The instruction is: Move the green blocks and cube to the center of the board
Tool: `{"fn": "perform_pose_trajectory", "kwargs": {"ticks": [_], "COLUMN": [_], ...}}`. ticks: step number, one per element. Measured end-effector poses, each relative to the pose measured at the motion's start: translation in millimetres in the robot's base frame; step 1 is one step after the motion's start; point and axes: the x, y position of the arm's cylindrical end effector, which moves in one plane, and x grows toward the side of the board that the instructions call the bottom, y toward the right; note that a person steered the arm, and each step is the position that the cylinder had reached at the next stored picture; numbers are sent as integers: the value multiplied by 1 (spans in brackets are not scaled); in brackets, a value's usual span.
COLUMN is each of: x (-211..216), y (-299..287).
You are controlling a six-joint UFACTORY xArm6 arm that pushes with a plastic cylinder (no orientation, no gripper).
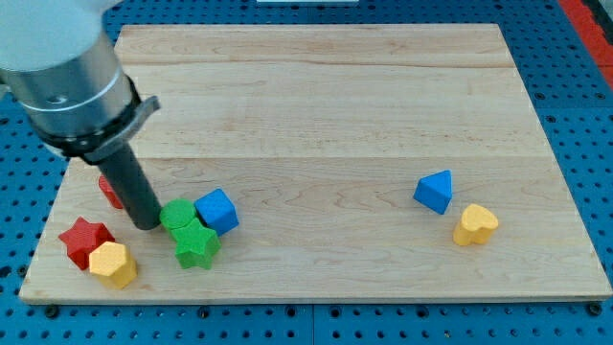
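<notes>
Near board's lower left, my tip [147, 225] sits touching green cylinder [176, 214] on its left, green star [196, 245] below, blue cube [217, 210] right; centre lies up-right.

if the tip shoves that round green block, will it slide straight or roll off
The green round block sits flat, so it will probably slide, not roll. Its curved side may slip off my tip, which sits just on its left. It touches the green star block and blue cube, likely nudging both.
</notes>
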Motion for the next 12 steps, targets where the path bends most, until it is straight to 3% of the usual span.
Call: {"fn": "perform_pose_trajectory", "kwargs": {"ticks": [1,3,4,6,8,9,11,12], "x": [1,18,46,54,72,41,84,74], "y": [16,-43,-32,-4,98,98,119,68]}}
